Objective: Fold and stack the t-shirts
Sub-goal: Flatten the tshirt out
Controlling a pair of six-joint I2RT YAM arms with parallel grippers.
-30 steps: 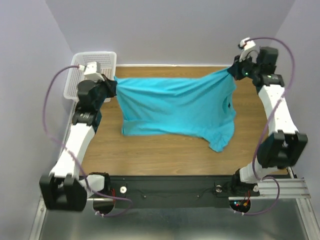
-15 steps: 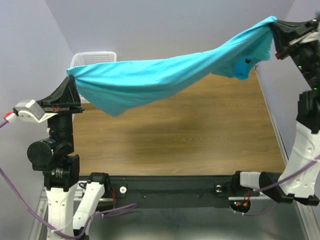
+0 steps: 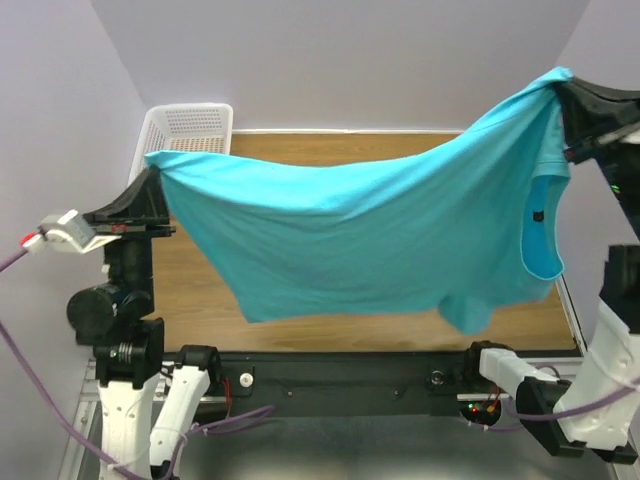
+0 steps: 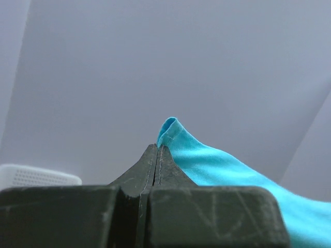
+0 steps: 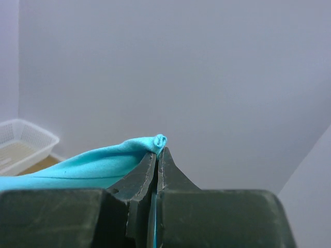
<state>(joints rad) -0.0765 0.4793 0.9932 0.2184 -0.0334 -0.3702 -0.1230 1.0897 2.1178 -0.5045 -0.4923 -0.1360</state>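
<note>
The left gripper [image 4: 158, 151] is clenched on a rolled bit of hem, and only a small nub of cloth shows past its tips. The right gripper [image 5: 158, 153] pinches an equally small bunch, its jaws pressed together. The t-shirt [image 3: 380, 230] hangs in the air between them. It runs from the left gripper up to the higher right one and sags well below both, above the table [image 3: 330, 146].

Both holds look thin, so a sharp pull apart could probably tug the hem out of either pinch and drop that side. Because the grippers are at uneven heights, the shirt may land skewed. The loose lobe [image 3: 468, 310] hanging below the right gripper could tuck underneath as it lands. That low edge also hangs toward the arms' bases, where it might snag.

The cloth is a soft, matte turquoise knit that falls in long, shallow folds. Its neckline [image 3: 545, 235] opens just below the right gripper, with a small dark mark [image 3: 537, 215] inside. The table is smooth wood grain. Beyond the left gripper stands a white plastic mesh basket [image 3: 190, 120], rigid and rectangular.
</note>
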